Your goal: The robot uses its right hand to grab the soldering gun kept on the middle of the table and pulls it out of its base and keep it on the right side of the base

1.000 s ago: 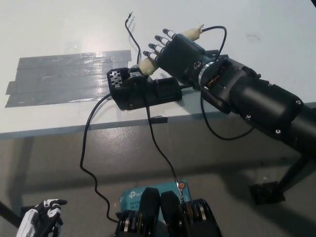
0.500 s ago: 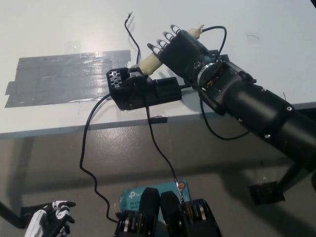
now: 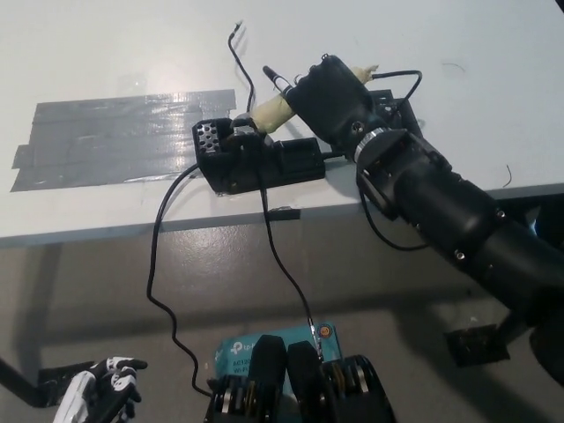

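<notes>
This is looking like an electronics lab or workshop: a soldering gun is sitting in its black base on a plain white table, grey tape strips and loose cables are trailing toward the bare floor.

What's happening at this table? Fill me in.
The robot's black right hand is shut on the cream-handled soldering gun, which sits in its black base near the front edge of the white table. The gun has not been pulled out yet. The white left hand rests low, off the table.
</notes>
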`<state>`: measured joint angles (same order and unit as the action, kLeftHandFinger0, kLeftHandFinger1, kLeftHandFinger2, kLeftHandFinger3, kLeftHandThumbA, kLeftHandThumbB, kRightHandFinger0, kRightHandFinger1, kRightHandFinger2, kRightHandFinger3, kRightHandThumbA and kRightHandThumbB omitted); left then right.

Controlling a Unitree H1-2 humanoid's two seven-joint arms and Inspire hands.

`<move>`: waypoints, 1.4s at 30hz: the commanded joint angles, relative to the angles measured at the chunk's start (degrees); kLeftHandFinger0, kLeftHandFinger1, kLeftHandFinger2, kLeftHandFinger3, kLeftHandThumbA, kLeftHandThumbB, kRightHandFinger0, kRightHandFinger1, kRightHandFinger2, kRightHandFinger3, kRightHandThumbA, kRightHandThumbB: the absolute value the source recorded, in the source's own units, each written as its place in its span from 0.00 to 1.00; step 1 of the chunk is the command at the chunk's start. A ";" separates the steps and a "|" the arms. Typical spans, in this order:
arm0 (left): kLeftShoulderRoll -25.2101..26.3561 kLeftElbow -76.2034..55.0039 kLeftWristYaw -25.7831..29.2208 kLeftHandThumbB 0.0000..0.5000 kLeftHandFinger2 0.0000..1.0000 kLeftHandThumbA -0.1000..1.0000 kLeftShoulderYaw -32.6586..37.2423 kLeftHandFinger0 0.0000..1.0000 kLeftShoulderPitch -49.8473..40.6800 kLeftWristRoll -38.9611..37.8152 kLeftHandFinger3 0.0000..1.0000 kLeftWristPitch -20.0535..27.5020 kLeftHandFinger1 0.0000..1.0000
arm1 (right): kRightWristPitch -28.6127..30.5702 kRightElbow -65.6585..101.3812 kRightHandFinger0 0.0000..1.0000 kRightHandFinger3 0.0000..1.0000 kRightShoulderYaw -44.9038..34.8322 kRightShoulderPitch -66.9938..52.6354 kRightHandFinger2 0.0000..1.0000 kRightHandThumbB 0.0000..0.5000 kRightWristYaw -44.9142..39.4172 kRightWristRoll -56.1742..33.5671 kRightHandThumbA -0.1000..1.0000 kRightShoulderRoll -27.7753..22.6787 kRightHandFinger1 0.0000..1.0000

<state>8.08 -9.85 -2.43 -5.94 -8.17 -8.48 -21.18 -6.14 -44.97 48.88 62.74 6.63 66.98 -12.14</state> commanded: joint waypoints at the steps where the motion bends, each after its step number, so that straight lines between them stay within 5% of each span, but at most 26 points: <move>1: 1.71 -1.45 -1.79 0.62 0.24 0.33 0.86 0.07 0.12 0.97 0.38 2.84 0.18 | -0.95 -4.42 0.00 0.09 -1.24 2.59 0.24 0.47 16.28 2.46 0.12 -0.25 0.00; 2: 1.92 -1.54 -1.53 0.61 0.25 0.34 1.22 0.08 0.09 1.88 0.38 2.69 0.19 | -0.05 -4.66 0.00 0.00 -1.88 2.54 0.28 0.44 17.88 1.70 0.13 -0.16 0.00; 4: 1.80 -1.54 -1.97 0.61 0.25 0.33 1.02 0.08 0.01 1.03 0.38 2.90 0.20 | 0.05 -4.72 0.00 0.09 -1.85 2.66 0.30 0.46 18.97 1.93 0.20 -0.22 0.00; 5: 2.16 -1.57 -2.17 0.59 0.28 0.34 1.35 0.08 -0.01 1.34 0.40 2.46 0.21 | 2.29 -3.09 0.00 0.23 -2.59 2.81 0.31 0.48 19.51 0.93 0.18 -0.91 0.00; 7: 2.22 -1.50 -2.29 0.60 0.30 0.33 1.39 0.10 0.00 1.17 0.40 2.46 0.23 | 4.16 -2.45 0.00 0.25 -3.16 3.06 0.25 0.45 19.35 -0.08 0.13 -1.28 0.00; 9: 2.67 -1.36 -2.67 0.58 0.32 0.34 1.76 0.11 0.00 1.27 0.41 2.57 0.25 | 4.73 -1.68 0.00 0.37 -2.83 4.16 0.19 0.38 18.20 0.72 0.09 -2.05 0.00; 13: 3.89 -2.22 -2.42 0.57 0.28 0.38 2.11 0.08 0.03 2.43 0.43 1.37 0.21 | 5.59 -3.73 0.00 0.27 -2.77 6.87 0.00 0.31 21.15 1.61 0.03 -2.06 0.00; 16: 4.09 -1.89 -2.62 0.58 0.27 0.37 2.13 0.08 0.16 1.92 0.43 1.58 0.21 | 6.23 -2.75 0.00 0.35 -3.45 8.12 0.01 0.17 19.48 1.32 0.00 -2.81 0.00; 21: 4.82 -1.79 -3.14 0.56 0.23 0.39 2.67 0.06 0.19 2.11 0.43 1.55 0.18 | 8.79 -4.54 0.00 0.34 -4.66 10.61 0.02 0.25 22.72 0.55 0.00 -3.89 0.00; 24: 5.39 -1.95 -3.32 0.56 0.23 0.40 2.83 0.07 0.20 2.30 0.43 0.96 0.18 | 9.37 -5.84 0.00 0.24 -5.61 11.89 0.03 0.12 22.88 0.14 0.00 -4.15 0.00; 30: 5.64 -1.59 -3.45 0.56 0.20 0.40 3.09 0.04 0.27 2.58 0.43 0.70 0.16 | 10.56 -7.08 0.00 0.14 -8.16 12.79 0.02 0.07 22.71 -1.07 0.00 -4.70 0.00; 31: 5.75 -1.49 -3.57 0.56 0.22 0.40 3.20 0.06 0.23 2.64 0.43 0.73 0.18 | 10.83 -7.26 0.00 0.17 -8.53 12.64 0.00 0.16 23.29 -1.18 0.00 -4.88 0.00; 35: 6.03 -1.34 -3.99 0.56 0.22 0.40 3.69 0.05 -0.06 2.73 0.43 0.73 0.17 | 11.75 -7.40 0.00 0.19 -9.15 11.80 0.00 0.20 25.69 -1.11 0.00 -6.19 0.00; 39: 6.13 -1.62 -4.31 0.55 0.18 0.40 3.35 0.02 -0.13 2.10 0.43 0.67 0.13 | 11.96 -4.80 0.00 0.33 -9.95 10.87 0.02 0.08 19.83 -1.97 0.00 -8.97 0.00; 40: 6.11 -1.65 -4.38 0.55 0.18 0.40 3.27 0.02 -0.12 2.06 0.43 0.52 0.13 | 11.69 -4.23 0.00 0.33 -10.21 10.62 0.02 0.09 19.01 -2.14 0.00 -9.42 0.00; 42: 6.20 -2.31 -4.47 0.53 0.18 0.40 3.32 0.02 -0.23 2.24 0.45 -0.11 0.13 | 10.00 -5.29 0.00 0.41 -10.41 9.70 0.00 0.53 20.15 -1.37 0.17 -10.71 0.00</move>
<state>13.30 -9.93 -5.69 -2.62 -8.14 -6.20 -21.11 5.06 -51.20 40.47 70.80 26.70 66.87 -19.45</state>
